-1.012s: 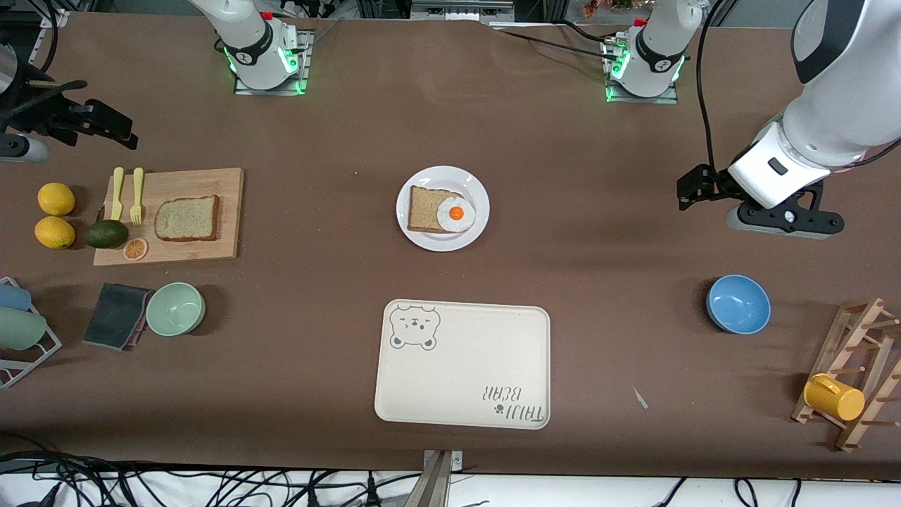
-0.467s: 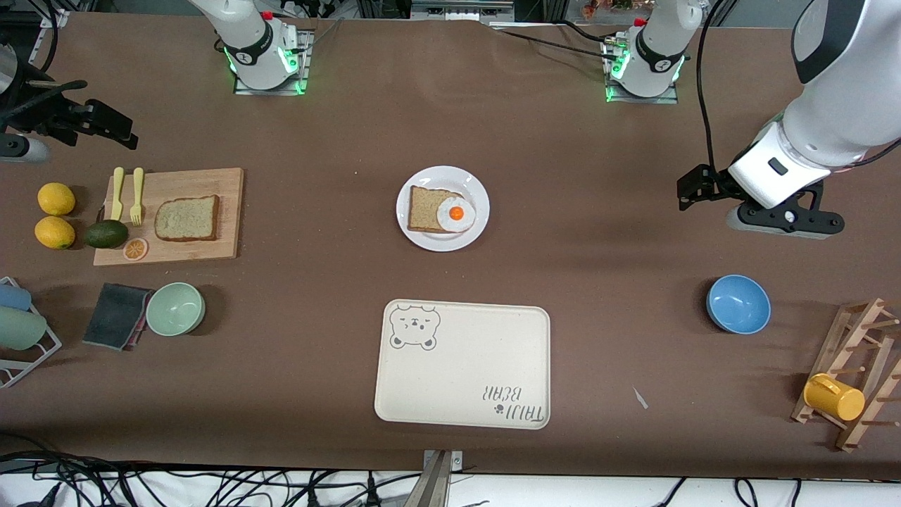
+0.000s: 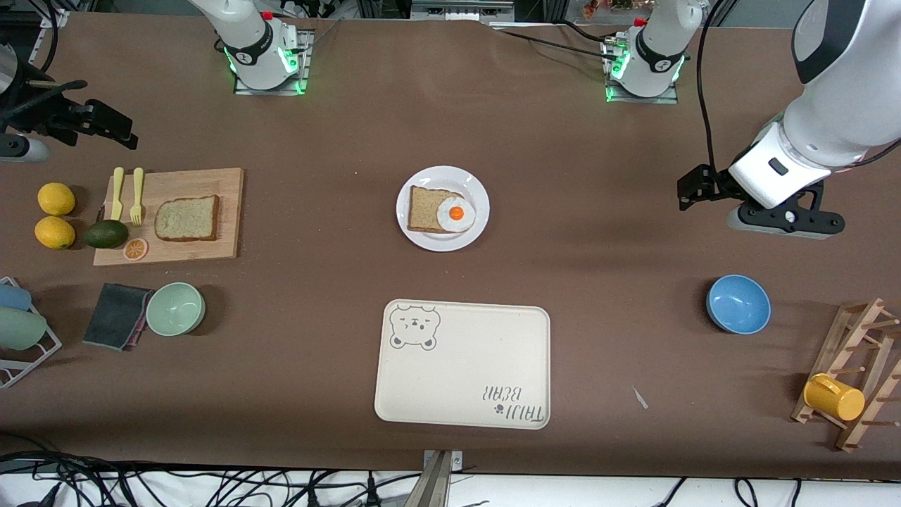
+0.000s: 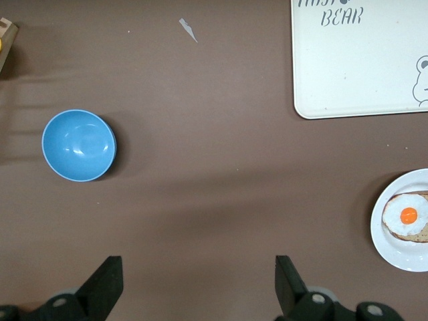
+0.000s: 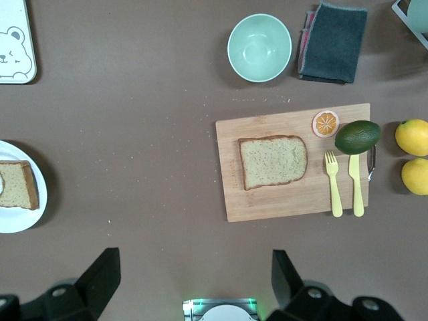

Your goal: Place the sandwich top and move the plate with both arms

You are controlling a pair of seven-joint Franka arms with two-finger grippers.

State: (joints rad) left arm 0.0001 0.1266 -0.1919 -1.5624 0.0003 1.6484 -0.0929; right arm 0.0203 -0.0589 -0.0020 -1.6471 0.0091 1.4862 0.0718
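Both arms wait with empty grippers

While the left gripper (image 4: 194, 291) and right gripper (image 5: 194, 287) hang spread over bare table, the sandwich top (image 3: 186, 218) lies on the cutting board (image 3: 225, 186), well apart from the plate (image 3: 443, 241) at mid-table.

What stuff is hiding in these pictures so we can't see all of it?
- Plate: right wrist view, cut by the picture's edge; the egg barely shows.
- Plate: left wrist view, also cut by the edge.
- Tray: left wrist view, only one end shows; print cut off.
- Right gripper: front view's edge cuts it.
- Bread under the egg: front view, egg covers one end.
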